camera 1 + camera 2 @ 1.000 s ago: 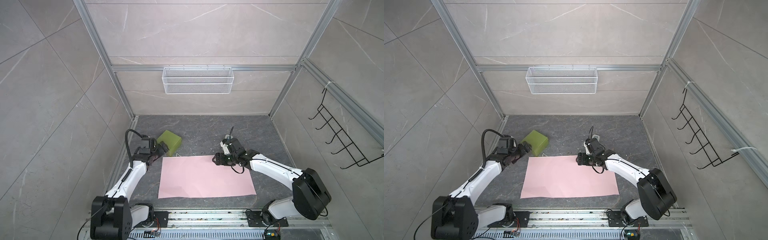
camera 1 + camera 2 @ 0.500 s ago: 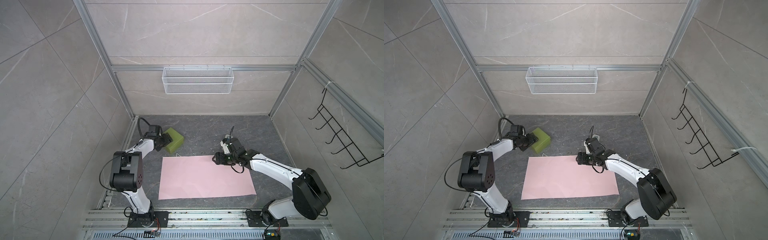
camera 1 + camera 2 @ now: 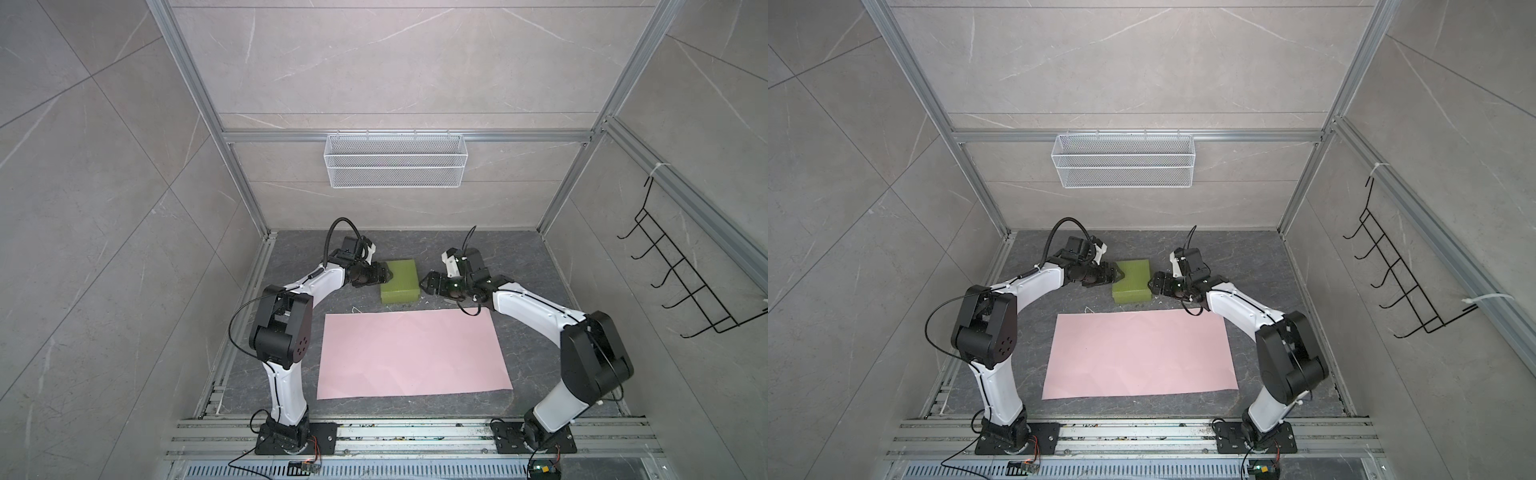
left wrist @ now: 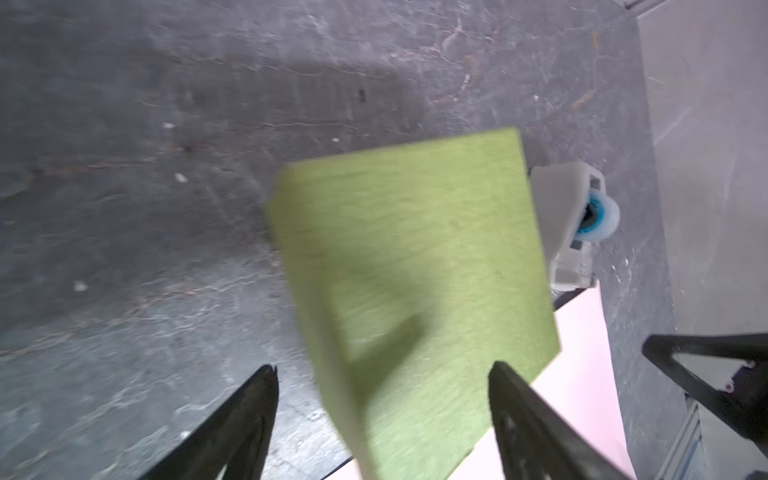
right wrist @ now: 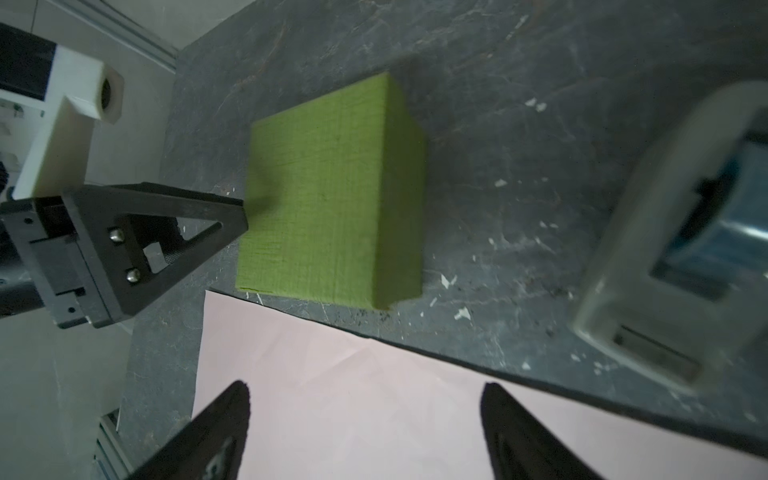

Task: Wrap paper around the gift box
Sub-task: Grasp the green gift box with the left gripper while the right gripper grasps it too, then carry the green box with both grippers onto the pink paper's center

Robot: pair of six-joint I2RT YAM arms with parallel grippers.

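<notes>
Since the earlier frame, left gripper (image 3: pixel 386 275), jaws apart, had pushed the gift box (image 3: pixel 400 281) toward centre. Right gripper (image 3: pixel 424 285), jaws also apart, had come alongside. Box sat just beyond the paper (image 3: pixel 411 357), seemingly not touching. Step: positioning box. Next: move it onto the sheet. No writing legible.

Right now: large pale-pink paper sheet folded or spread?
Spread. The paper sheet lies flat on the dark grey table, pink face up, no flap turned over.

Soft, even light; top views sharp, wrist views blurred.
Both top views bow at the edges; in the left wrist view the gift box (image 4: pixel 415 249) smears with motion, a soft shadow across it.
</notes>
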